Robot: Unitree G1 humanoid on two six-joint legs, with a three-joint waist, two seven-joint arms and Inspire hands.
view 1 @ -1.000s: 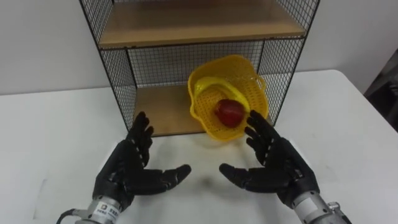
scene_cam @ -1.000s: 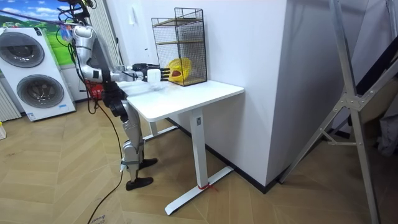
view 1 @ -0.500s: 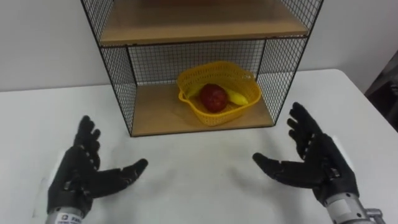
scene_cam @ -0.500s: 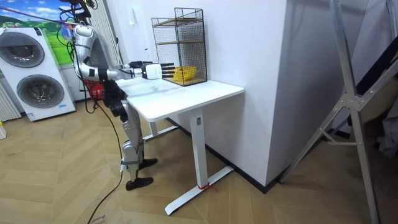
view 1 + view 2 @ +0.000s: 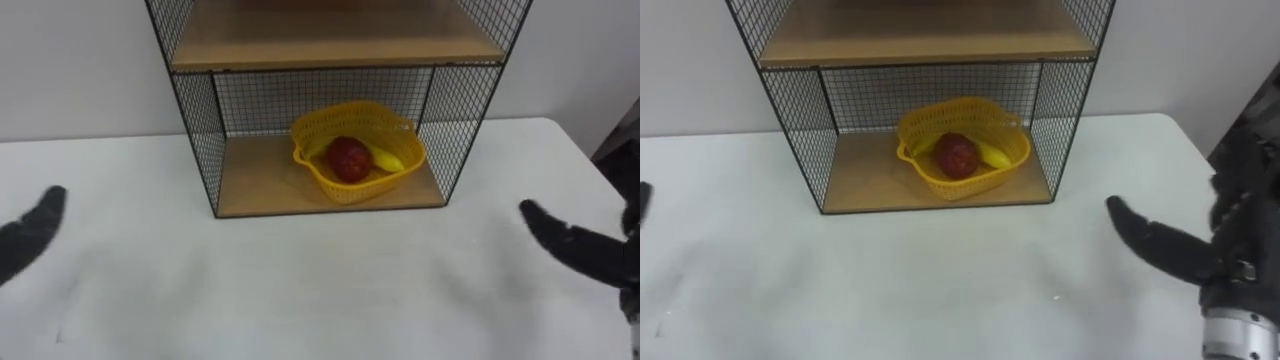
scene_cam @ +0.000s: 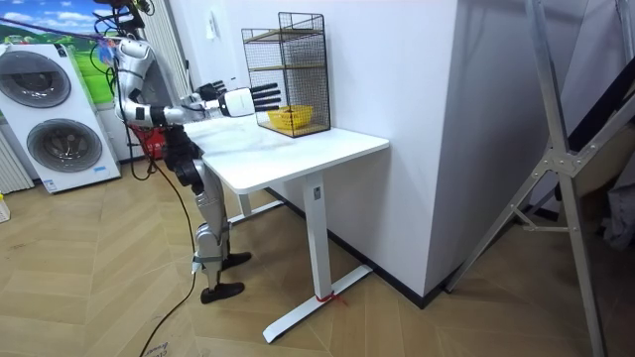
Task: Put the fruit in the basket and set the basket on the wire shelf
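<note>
A yellow mesh basket (image 5: 357, 178) stands upright on the lower board of the black wire shelf (image 5: 203, 130), right of its middle. Inside it lie a red apple (image 5: 347, 158) and, to its right, a yellow banana (image 5: 388, 160). My left hand (image 5: 28, 238) is at the view's left edge, open and empty, well clear of the shelf. At the right edge my right hand (image 5: 575, 250) is open too, thumb stretched toward the middle, holding nothing. Both hands hover over the white table (image 5: 320, 290), far apart. In the room view I stand at the table's end with both arms raised.
The shelf's upper wooden board (image 5: 335, 40) spans above the basket. The shelf stands at the table's back against a white wall. Bare tabletop stretches in front of the shelf. In the room view two washing machines (image 6: 45, 119) stand behind me.
The basket, tilted at the shelf's mouth a second ago, now rests flat on the lower board. Both hands have let go and drawn back and apart to the view's edges.
</note>
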